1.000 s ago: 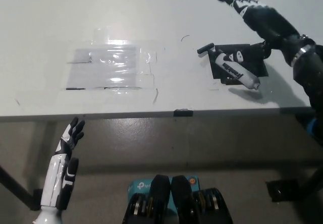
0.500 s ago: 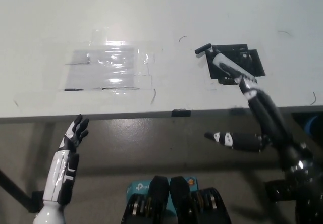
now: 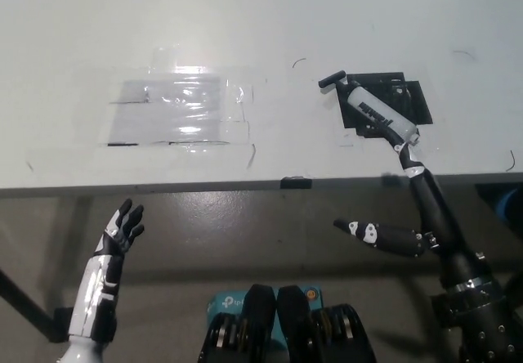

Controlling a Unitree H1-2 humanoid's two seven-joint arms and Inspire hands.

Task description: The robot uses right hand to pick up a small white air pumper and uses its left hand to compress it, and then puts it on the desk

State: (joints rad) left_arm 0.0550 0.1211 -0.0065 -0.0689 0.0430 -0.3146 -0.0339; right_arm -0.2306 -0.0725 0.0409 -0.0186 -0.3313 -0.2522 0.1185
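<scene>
The small white air pumper (image 3: 377, 114) lies tilted on a black mat (image 3: 409, 100) at the right of the white desk (image 3: 245, 20), its black T-handle pointing up-left. My black right hand (image 3: 409, 216) is held above desk height at the desk's front edge, open, fingers spread; one finger reaches over the desk to the pumper's lower end. It holds nothing. My white left hand (image 3: 118, 232) rests at the lower left in front of the desk, open with fingers apart.
A patch of shiny clear tape (image 3: 180, 109) covers the desk's left middle. A small black clip (image 3: 296, 183) sits on the front edge. The grey floor lies beneath, with a dark base (image 3: 445, 306) at the lower right.
A second ago my right hand was raised above the desk's far right corner; it has since come back and slightly down to the front edge and stays there. The left hand sank slightly. The pumper has not moved.
</scene>
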